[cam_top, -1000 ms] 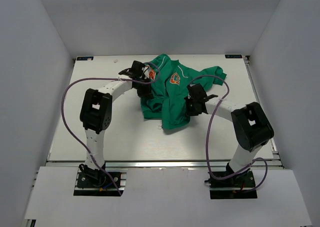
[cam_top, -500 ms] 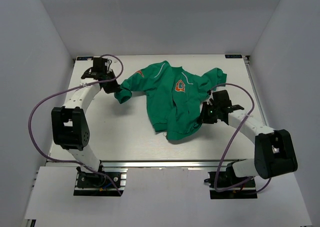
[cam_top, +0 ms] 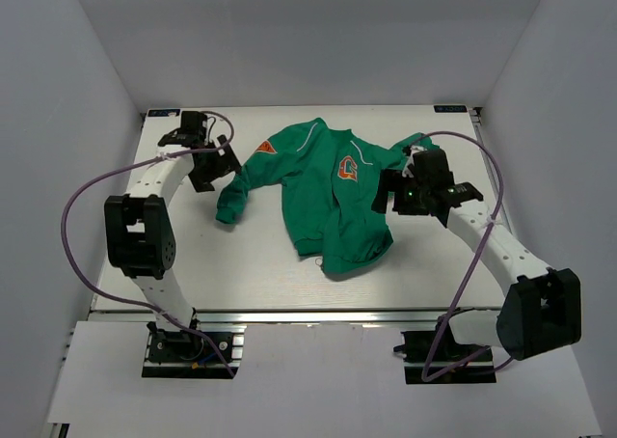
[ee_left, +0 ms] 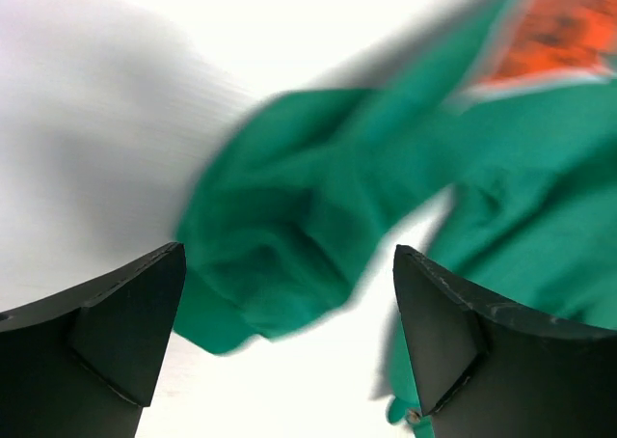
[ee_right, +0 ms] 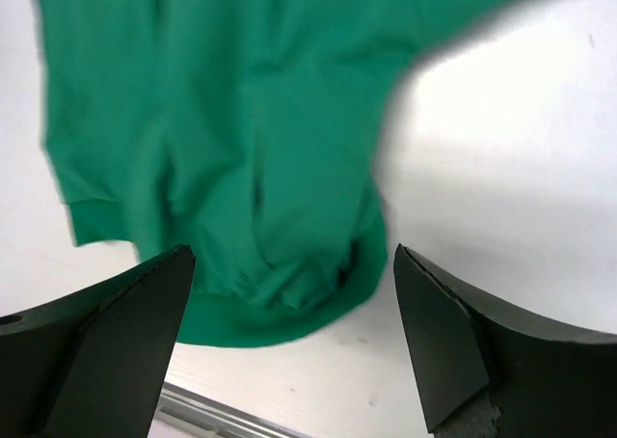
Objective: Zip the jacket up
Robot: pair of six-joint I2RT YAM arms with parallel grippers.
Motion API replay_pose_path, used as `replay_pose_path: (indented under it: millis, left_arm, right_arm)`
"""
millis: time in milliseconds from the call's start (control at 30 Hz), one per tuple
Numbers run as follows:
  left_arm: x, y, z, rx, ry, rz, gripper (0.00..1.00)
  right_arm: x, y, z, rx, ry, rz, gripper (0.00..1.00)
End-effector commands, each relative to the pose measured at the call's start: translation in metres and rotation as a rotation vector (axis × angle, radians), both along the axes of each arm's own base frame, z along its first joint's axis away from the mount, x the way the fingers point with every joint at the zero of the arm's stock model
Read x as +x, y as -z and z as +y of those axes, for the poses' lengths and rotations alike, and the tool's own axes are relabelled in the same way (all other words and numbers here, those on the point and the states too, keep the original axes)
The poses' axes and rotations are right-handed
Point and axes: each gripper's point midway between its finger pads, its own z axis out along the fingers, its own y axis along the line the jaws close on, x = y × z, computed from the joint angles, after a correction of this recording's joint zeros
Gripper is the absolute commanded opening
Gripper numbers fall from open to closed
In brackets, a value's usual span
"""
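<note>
The green jacket (cam_top: 323,192) lies crumpled on the white table (cam_top: 241,264), with its orange chest logo (cam_top: 347,169) facing up and an orange patch (cam_top: 265,148) on its left sleeve. My left gripper (cam_top: 222,164) hovers open just left of that sleeve. In the left wrist view the sleeve cuff (ee_left: 270,264) lies blurred below my open left gripper (ee_left: 289,346), untouched. My right gripper (cam_top: 386,192) stands open at the jacket's right side. In the right wrist view my right gripper (ee_right: 289,346) hangs above the bunched hem (ee_right: 280,264), holding nothing. The zip is hidden in the folds.
White walls enclose the table on three sides. Purple cables (cam_top: 87,192) loop out from both arms. The table's metal front rail (cam_top: 308,313) runs along the near edge, seen also as a rail (ee_right: 222,414) in the right wrist view.
Both grippers have opened and let go of the jacket. The left sleeve has dropped onto the table. The right gripper has drawn back and up to the jacket's right side.
</note>
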Motion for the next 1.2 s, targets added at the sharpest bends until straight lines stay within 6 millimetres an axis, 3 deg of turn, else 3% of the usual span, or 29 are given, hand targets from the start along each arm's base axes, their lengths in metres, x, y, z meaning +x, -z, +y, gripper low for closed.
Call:
replay_pose_path:
  millis: [0, 33, 67, 133, 167, 200, 233, 300, 367, 400, 433, 500, 567, 633, 667, 733, 900, 1033, 1100, 1167]
  left_arm:
    - [0.007, -0.054, -0.044, -0.031, 0.098, -0.147, 0.98]
    - [0.007, -0.062, -0.067, -0.024, 0.161, -0.164, 0.98]
    - [0.002, -0.061, -0.078, -0.003, 0.185, -0.138, 0.98]
    - [-0.002, -0.056, -0.113, 0.004, 0.267, -0.122, 0.98]
    - [-0.005, -0.055, -0.132, -0.04, 0.318, -0.124, 0.98]
    - [-0.007, -0.053, -0.147, -0.081, 0.365, -0.131, 0.98]
    - [-0.012, -0.046, -0.165, -0.122, 0.407, -0.122, 0.98]
    - [-0.022, -0.027, -0.2, -0.214, 0.497, -0.119, 0.98]
    - [-0.025, -0.015, -0.217, -0.241, 0.529, -0.103, 0.98]
    - [-0.032, -0.012, -0.232, -0.268, 0.569, -0.087, 0.98]
    - [-0.035, -0.006, -0.238, -0.278, 0.581, -0.071, 0.98]
    - [-0.046, 0.011, -0.258, -0.313, 0.633, -0.028, 0.98]
    - [-0.056, 0.029, -0.266, -0.318, 0.662, 0.016, 0.98]
    - [-0.074, 0.049, -0.268, -0.329, 0.687, 0.077, 0.98]
    - [-0.08, 0.061, -0.266, -0.331, 0.687, 0.109, 0.98]
    - [-0.095, 0.082, -0.254, -0.301, 0.672, 0.173, 0.98]
    - [-0.118, 0.109, -0.236, -0.258, 0.647, 0.256, 0.98]
    - [-0.124, 0.122, -0.227, -0.23, 0.633, 0.289, 0.98]
    - [-0.122, 0.125, -0.22, -0.188, 0.617, 0.299, 0.98]
    - [-0.119, 0.125, -0.216, -0.161, 0.606, 0.298, 0.98]
  right_arm:
    - [0.017, -0.033, 0.021, -0.017, -0.06, -0.117, 0.89]
    - [0.022, -0.025, 0.027, -0.027, -0.075, -0.093, 0.89]
    - [0.031, -0.037, 0.038, -0.021, -0.087, -0.116, 0.89]
    - [0.045, -0.025, 0.049, -0.044, -0.103, -0.091, 0.89]
    - [0.055, -0.035, 0.059, -0.052, -0.098, -0.119, 0.89]
    - [0.06, -0.031, 0.065, -0.069, -0.106, -0.116, 0.89]
    - [0.067, -0.015, 0.07, -0.101, -0.11, -0.085, 0.89]
    - [0.081, -0.002, 0.086, -0.127, -0.119, -0.081, 0.89]
    - [0.088, 0.01, 0.09, -0.147, -0.108, -0.05, 0.86]
    - [0.094, 0.008, 0.094, -0.142, -0.098, -0.045, 0.79]
    - [0.095, 0.026, 0.095, -0.16, -0.1, -0.006, 0.74]
    - [0.098, 0.035, 0.099, -0.152, -0.103, 0.006, 0.59]
    - [0.102, 0.045, 0.099, -0.157, -0.098, 0.011, 0.5]
    - [0.106, 0.047, 0.1, -0.143, -0.091, 0.0, 0.12]
    - [0.11, 0.045, 0.096, -0.129, -0.078, -0.001, 0.0]
    - [0.117, 0.035, 0.087, -0.124, -0.04, -0.02, 0.0]
    - [0.141, 0.009, 0.032, -0.073, 0.093, -0.062, 0.0]
    - [0.153, 0.01, -0.008, -0.026, 0.135, -0.048, 0.0]
    - [0.156, 0.012, -0.014, -0.006, 0.116, -0.045, 0.0]
    - [0.159, 0.013, -0.015, 0.002, 0.087, -0.053, 0.15]
